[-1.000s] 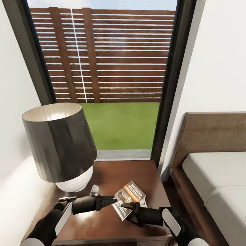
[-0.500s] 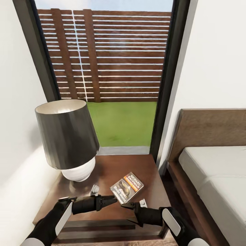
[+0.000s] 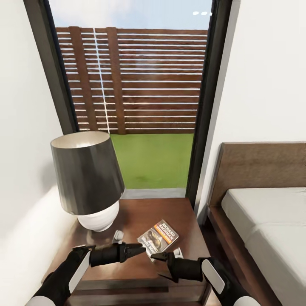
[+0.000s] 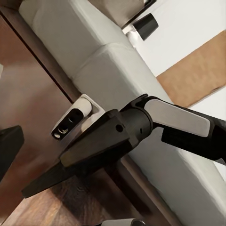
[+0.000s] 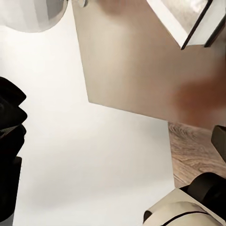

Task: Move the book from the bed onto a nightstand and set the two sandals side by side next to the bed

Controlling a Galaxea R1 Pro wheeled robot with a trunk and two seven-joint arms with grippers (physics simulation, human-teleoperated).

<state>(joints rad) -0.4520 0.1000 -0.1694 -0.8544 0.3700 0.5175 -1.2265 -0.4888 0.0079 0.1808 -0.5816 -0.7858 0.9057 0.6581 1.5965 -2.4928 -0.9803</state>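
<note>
nightstand [image 3: 187, 216], book [image 3: 158, 237] on top, lamp [image 3: 88, 178]

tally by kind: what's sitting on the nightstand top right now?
lamp: 1
book: 1
Total on the nightstand: 2
</note>
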